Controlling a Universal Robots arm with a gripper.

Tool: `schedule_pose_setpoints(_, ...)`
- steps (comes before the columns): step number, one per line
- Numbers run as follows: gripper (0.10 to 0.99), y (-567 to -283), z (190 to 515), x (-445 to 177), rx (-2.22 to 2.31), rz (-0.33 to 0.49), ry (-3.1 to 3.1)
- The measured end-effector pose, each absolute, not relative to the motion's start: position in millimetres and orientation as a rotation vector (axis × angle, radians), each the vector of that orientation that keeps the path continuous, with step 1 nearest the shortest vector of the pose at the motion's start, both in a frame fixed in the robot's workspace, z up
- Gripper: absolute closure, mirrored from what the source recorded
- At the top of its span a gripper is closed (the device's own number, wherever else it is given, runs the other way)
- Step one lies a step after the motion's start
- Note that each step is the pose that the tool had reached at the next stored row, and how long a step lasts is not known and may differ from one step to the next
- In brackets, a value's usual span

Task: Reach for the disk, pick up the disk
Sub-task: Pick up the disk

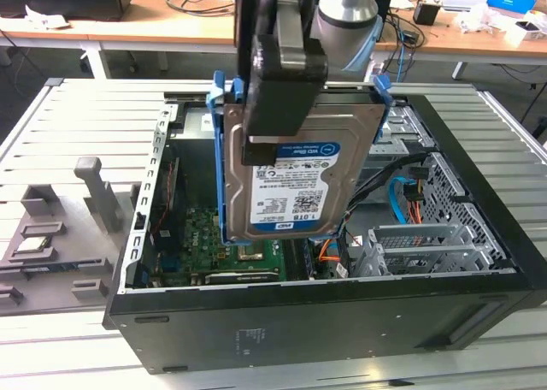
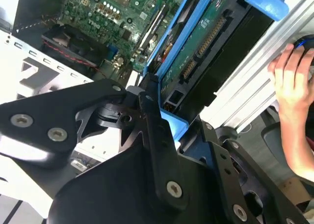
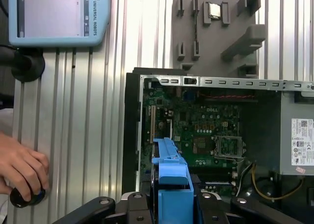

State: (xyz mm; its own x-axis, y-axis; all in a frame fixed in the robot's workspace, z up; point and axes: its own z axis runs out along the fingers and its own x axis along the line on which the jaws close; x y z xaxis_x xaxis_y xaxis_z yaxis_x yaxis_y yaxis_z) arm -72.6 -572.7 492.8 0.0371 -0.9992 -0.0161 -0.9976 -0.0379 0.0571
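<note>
The disk [image 1: 299, 172] is held upright in the air above the open computer case [image 1: 342, 313], its labelled face turned toward the exterior view's camera and its blue side rails [image 1: 224, 163] seen along both edges. It is gripped by the gripper [image 1: 278, 73], whose jaws are closed on its upper part. The green circuit board [image 1: 231, 236] lies inside the case, below the disk. In the first wrist view the disk's blue rail [image 3: 171, 177] is seen edge-on over the case, and a person's hand [image 3: 22, 167] rests on the slatted metal surface [image 3: 73, 135] beside the case.
</note>
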Motion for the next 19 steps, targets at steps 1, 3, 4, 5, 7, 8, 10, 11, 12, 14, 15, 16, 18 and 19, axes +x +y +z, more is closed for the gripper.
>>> schedule_pose_setpoints(1,0.718,-573,493,-69,2.24,-0.08,-2.158)
schedule_pose_setpoints(3,0.718,-573,493,-62,2.24,-0.08,-2.157)
schedule_pose_setpoints(4,0.718,-573,493,-59,2.24,-0.08,-2.157)
schedule_pose_setpoints(5,0.718,-573,493,-54,2.24,-0.081,-2.157)
schedule_pose_setpoints(7,0.718,-573,493,-46,2.24,-0.081,-2.157)
schedule_pose_setpoints(8,0.718,-574,493,-40,2.24,-0.081,-2.157)
schedule_pose_setpoints(10,0.718,-574,493,-32,2.24,-0.082,-2.157)
schedule_pose_setpoints(11,0.718,-574,493,-28,2.239,-0.082,-2.157)
schedule_pose_setpoints(12,0.718,-574,493,-21,2.239,-0.082,-2.157)
schedule_pose_setpoints(14,0.718,-574,493,-16,2.239,-0.082,-2.157)
schedule_pose_setpoints(15,0.718,-574,493,-12,2.239,-0.082,-2.157)
schedule_pose_setpoints(16,0.718,-574,493,-8,2.239,-0.083,-2.157)
schedule_pose_setpoints(18,0.718,-574,493,-2,2.239,-0.083,-2.156)
schedule_pose_setpoints(19,0.718,-574,493,1,2.239,-0.083,-2.156)
